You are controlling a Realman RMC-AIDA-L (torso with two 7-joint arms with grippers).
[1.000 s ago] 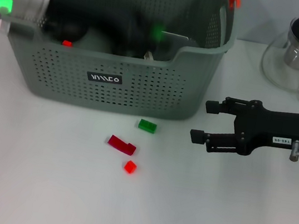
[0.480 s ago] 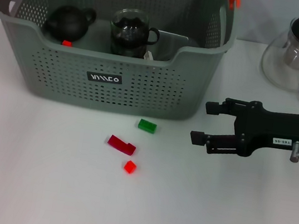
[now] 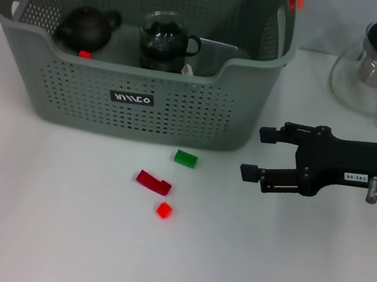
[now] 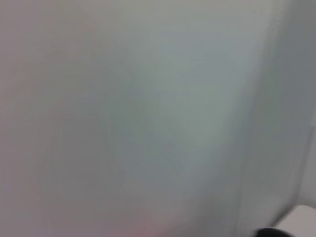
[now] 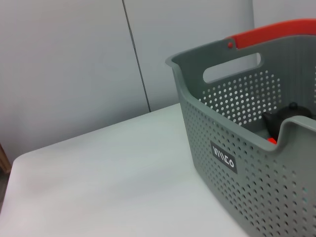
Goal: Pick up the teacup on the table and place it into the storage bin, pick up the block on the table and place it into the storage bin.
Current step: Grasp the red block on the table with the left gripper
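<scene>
While the blocks wait on the table, entries run as follows.

Landmark: large grey perforated plastic storage bin (image 3: pixel 137 101), orange handle clips, black label with white lettering; all places below are given from it.

Teacup: dark glass teacup (image 3: pixel 164 42) with a side handle stands upright inside the storage bin, near its middle; I judge that half of the task settled.

Bin companion: small matt black teapot (image 3: pixel 88 29) inside the storage bin, toward its left end.

Blocks: three small glossy translucent plastic pieces on the white table (image 3: pixel 54 234), just in front of the storage bin's front wall: green rectangular block (image 3: pixel 186 158) nearest the wall, dark red oblong block (image 3: pixel 153 182) farther out, small bright red cube (image 3: pixel 164 210) farthest out.

Key relation: my right gripper (image 3: pixel 257 153), black, level, jaws spread wide with nothing between them, sits off the storage bin's front right corner; the green rectangular block lies leftward from its fingertips, near. The dark red oblong block's long axis runs roughly along the bin's front wall, slightly slanted.

Nearer arm: right, by my judgement.

Left gripper: not visible; it is opening, well above the table.

Bystander: clear glass pitcher (image 3: pixel 376 73) with black handle, right of the storage bin.
</scene>
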